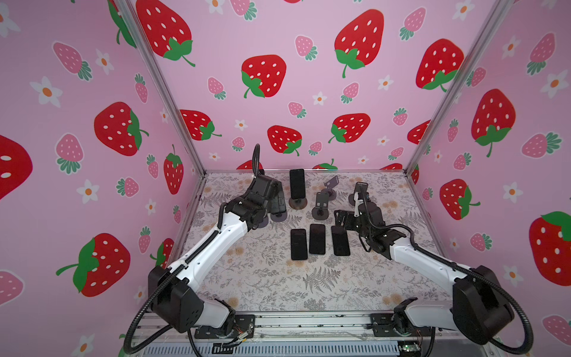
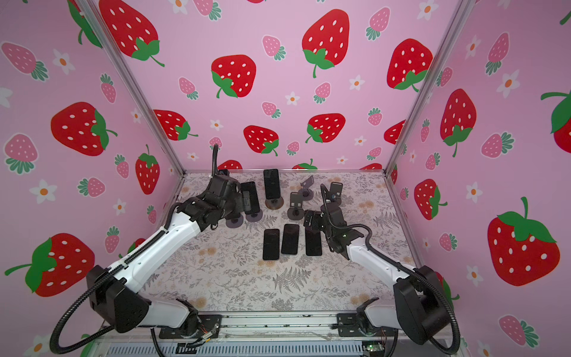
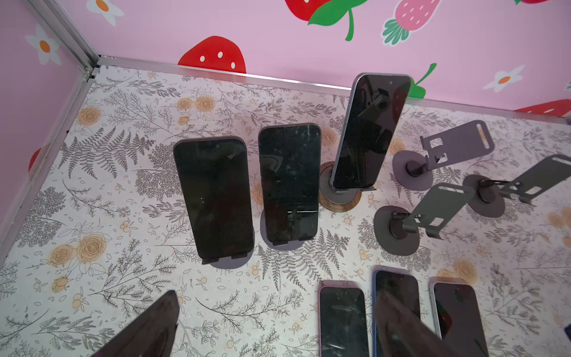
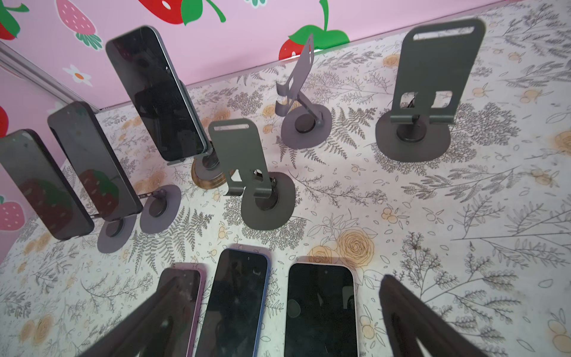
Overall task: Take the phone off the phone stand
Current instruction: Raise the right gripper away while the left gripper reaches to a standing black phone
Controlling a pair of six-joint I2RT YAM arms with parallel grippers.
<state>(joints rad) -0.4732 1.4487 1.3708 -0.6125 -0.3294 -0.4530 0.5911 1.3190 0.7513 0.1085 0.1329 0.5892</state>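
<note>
1. The floral table (image 1: 278, 287) carried everything, with strawberry walls (image 1: 309, 77) around it.
2. I saw the left gripper (image 3: 275, 293) with its fingers spread wide and nothing between them, just before two standing phones. The right gripper (image 4: 279, 278) was spread too and empty, hanging over the flat phones (image 1: 317, 239).
3. Three phones stood in stands, all black with dark screens: the left phone (image 3: 213, 197), the middle phone (image 3: 289, 182), and the back phone (image 3: 369, 129) near the rear wall, in the wooden-based stand (image 3: 340, 201).
4. The flat phones lay side by side at the middle of the table.
5. The empty stands (image 4: 432, 77), three and grey, held nothing.
6. In both top views the left gripper hid much of the left phone, and in the top left view much of the middle phone.
</note>
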